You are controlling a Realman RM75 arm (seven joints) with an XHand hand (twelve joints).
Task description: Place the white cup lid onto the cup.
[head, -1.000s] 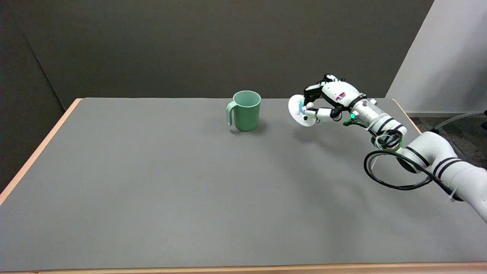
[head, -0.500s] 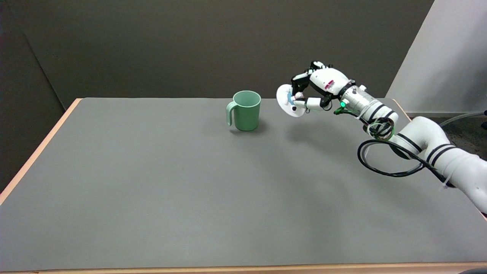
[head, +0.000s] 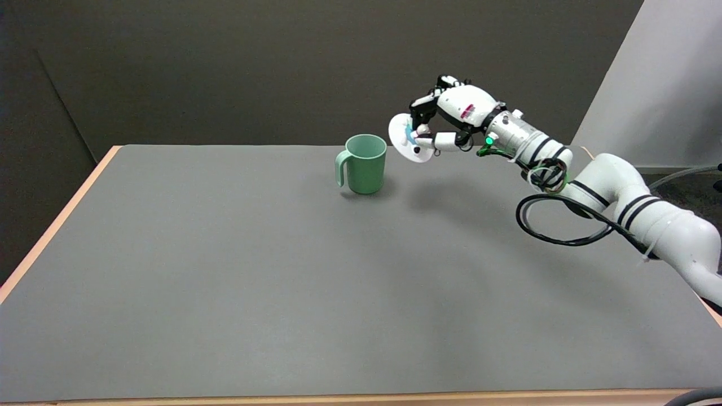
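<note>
The right hand holds the white lid beside the open green cup.

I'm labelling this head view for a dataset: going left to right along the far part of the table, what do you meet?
Green cup with its handle on the left → white cup lid, held tilted in the air → right hand gripping it → the white arm with its looped black cable.

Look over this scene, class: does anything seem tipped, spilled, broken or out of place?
Nothing stands out. The green cup stands upright on the grey table, open and unspilled. The right hand holds the white lid tilted in the air beside the cup, not yet on it.
</note>
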